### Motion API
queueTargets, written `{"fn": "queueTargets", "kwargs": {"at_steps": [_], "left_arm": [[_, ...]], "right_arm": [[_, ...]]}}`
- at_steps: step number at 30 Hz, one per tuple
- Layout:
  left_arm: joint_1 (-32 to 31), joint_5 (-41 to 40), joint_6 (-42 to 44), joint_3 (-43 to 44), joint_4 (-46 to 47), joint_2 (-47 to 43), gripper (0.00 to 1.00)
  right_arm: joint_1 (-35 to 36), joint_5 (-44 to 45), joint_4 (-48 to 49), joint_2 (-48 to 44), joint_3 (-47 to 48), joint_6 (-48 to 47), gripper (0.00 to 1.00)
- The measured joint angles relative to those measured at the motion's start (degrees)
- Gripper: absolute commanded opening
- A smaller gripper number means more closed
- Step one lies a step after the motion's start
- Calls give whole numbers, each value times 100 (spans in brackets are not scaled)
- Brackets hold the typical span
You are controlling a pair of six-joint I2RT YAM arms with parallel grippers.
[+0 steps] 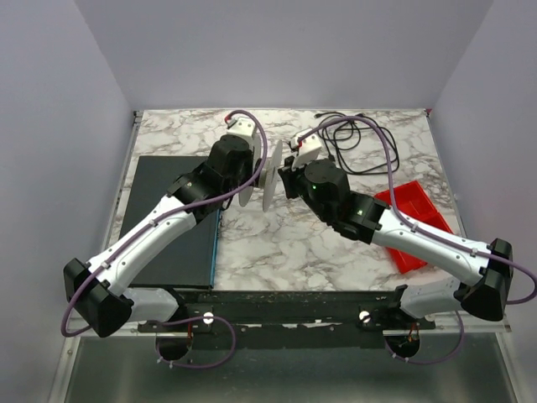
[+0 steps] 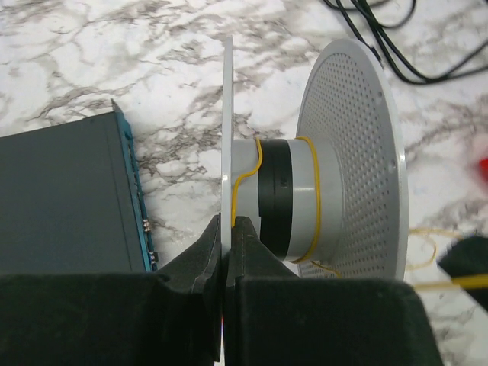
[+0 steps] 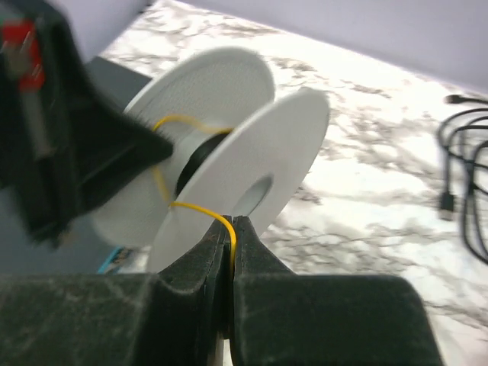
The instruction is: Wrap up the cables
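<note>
A white spool (image 1: 267, 178) is in the air above mid-table, held between both arms. My left gripper (image 2: 226, 225) is shut on the rim of the spool's thin left flange (image 2: 226, 114). It also shows in the top view (image 1: 252, 186). A thin yellow wire (image 2: 314, 198) runs around the grey and black hub. My right gripper (image 3: 231, 226) is shut on that yellow wire (image 3: 200, 207), right beside the near flange (image 3: 259, 152). It also shows in the top view (image 1: 285, 179). The black cables (image 1: 352, 144) lie in a loose tangle at the back right, touched by neither gripper. They also show in both wrist views (image 2: 381, 42) (image 3: 467, 175).
A dark grey flat box (image 1: 172, 222) with a teal edge lies at the left, close to the spool (image 2: 61, 198). A red tray (image 1: 415, 220) sits at the right under my right arm. White walls stand on three sides.
</note>
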Motion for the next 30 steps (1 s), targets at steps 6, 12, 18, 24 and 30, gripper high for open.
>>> {"fn": "queueTargets", "kwargs": {"at_steps": [6, 12, 18, 24, 30], "left_arm": [[-293, 651, 551, -9, -487, -81, 0], [-345, 1191, 863, -173, -568, -688, 0], [-326, 1692, 1091, -332, -627, -1303, 0], [-306, 2214, 1088, -328, -791, -1508, 0], [-243, 2568, 1069, -57, -1104, -1596, 0]], "right_arm": [[0, 835, 118, 260, 98, -734, 4], [-223, 896, 190, 308, 98, -1014, 11], [-1003, 87, 267, 192, -28, -745, 17], [-1609, -1034, 590, 98, -461, -295, 18], [-1864, -1882, 1032, 157, -894, 105, 18]]}}
